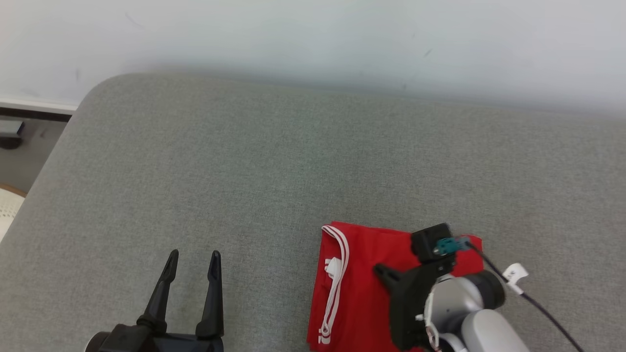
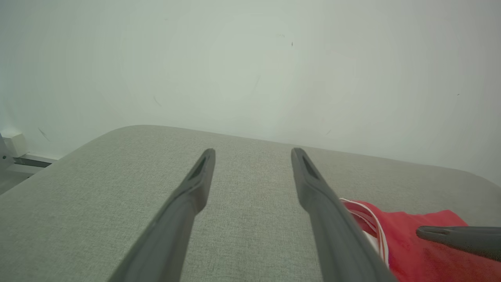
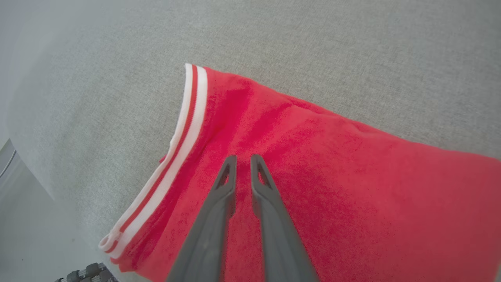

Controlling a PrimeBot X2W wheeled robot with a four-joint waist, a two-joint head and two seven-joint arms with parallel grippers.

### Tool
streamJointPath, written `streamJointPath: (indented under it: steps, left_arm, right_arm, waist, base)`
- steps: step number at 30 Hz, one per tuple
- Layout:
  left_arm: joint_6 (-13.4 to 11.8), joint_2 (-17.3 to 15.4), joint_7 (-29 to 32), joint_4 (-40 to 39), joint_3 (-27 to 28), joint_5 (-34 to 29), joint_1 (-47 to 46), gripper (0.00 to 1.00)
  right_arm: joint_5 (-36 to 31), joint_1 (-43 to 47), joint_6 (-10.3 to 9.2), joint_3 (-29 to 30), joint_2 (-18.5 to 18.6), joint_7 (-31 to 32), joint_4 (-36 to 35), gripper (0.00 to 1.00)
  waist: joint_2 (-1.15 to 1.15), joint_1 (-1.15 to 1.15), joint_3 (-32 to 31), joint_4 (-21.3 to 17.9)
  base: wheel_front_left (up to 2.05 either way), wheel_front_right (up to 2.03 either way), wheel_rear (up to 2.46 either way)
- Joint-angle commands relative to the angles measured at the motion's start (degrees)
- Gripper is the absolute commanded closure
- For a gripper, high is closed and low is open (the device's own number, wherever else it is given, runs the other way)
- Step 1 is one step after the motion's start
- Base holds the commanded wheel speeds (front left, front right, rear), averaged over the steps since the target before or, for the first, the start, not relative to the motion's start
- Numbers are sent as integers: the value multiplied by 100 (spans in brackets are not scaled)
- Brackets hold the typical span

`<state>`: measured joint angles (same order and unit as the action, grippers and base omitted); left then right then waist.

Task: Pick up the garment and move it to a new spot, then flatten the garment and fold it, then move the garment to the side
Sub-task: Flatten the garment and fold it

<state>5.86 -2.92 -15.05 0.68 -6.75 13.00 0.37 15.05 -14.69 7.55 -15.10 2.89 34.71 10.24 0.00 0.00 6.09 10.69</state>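
Pale wall is being seen behind a grey fabric-covered bench, whose rounded far-left corner is being bordered by a strip of floor. At the lower left of the head view, the left hand is being held over bare bench fabric with its two dark fingers spread wide and nothing between them. It is being kept well apart from the garment. Further right, the red garment is being supported flat on the near part of the bench as a folded rectangle, with its white-and-red striped trim running along its left edge. Over the garment, the right hand is being pointed down at the red cloth with its fingers drawn to a narrow gap. No cloth is being pinched between the tips, and whether the tips are touching the fabric cannot be told. A dark cable is being trailed from the right wrist across the bench toward the lower right.
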Motion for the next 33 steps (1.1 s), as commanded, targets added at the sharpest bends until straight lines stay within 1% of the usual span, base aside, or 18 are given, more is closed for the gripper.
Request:
streamJointPath:
  steps: [1, 7, 16, 23, 24, 25, 26, 27, 30, 33]
  left_arm:
    - [-23, 6, -17, -24, -5, 27, -47, 0]
    - [-72, 6, -17, 18, -94, 119, -148, 0]
    - [-130, 6, -17, 18, -207, 227, -101, 0]
    - [-165, 6, -17, 37, -213, 241, -44, 0]
    - [-165, 5, -17, 37, -208, 231, -51, 0]
    - [-170, 6, -17, 33, -192, 219, -52, 0]
    - [-166, 6, -17, 31, -175, 199, -45, 0]
    - [-166, 6, -17, 30, -161, 174, -37, 0]
    - [-167, 5, -17, 19, -84, 120, 25, 0]
    - [-163, 6, -17, -3, -6, 171, 87, 0]
  right_arm:
    - [64, 37, -15, -86, -1, -39, 30, 100]
    - [113, -203, -15, -581, 2, -79, 381, 100]
    - [209, -737, -15, -985, 3, -372, 1161, 100]
    - [641, -1079, -15, -1320, 2, -710, 1325, 100]
    - [728, -1124, -15, -1364, 1, -790, 1292, 96]
    - [791, -1165, -15, -1390, 1, -882, 1249, 51]
    - [825, -1201, -15, -1378, 5, -969, 1218, 9]
    - [829, -1215, -15, -1324, 8, -1046, 1172, 0]
    - [645, -1132, -15, -1008, 6, -1296, 1010, 0]
    - [374, -846, -15, -441, 2, -1573, 739, 0]
  waist:
    - [0, 0, 65, 52]
    - [0, 0, 228, 232]
    - [0, 0, 306, 486]
    - [0, 0, 223, 457]
    - [0, 0, 207, 441]
    - [0, 0, 180, 416]
    - [0, 0, 158, 391]
    - [0, 0, 133, 360]
    - [0, 0, 41, 232]
    - [0, 0, -82, 97]
  base:
    - [0, 0, 0]
    - [0, 0, 0]
    - [0, 0, 0]
    - [0, 0, 0]
    - [0, 0, 0]
    - [0, 0, 0]
    - [0, 0, 0]
    - [0, 0, 0]
    - [0, 0, 0]
    - [0, 0, 0]
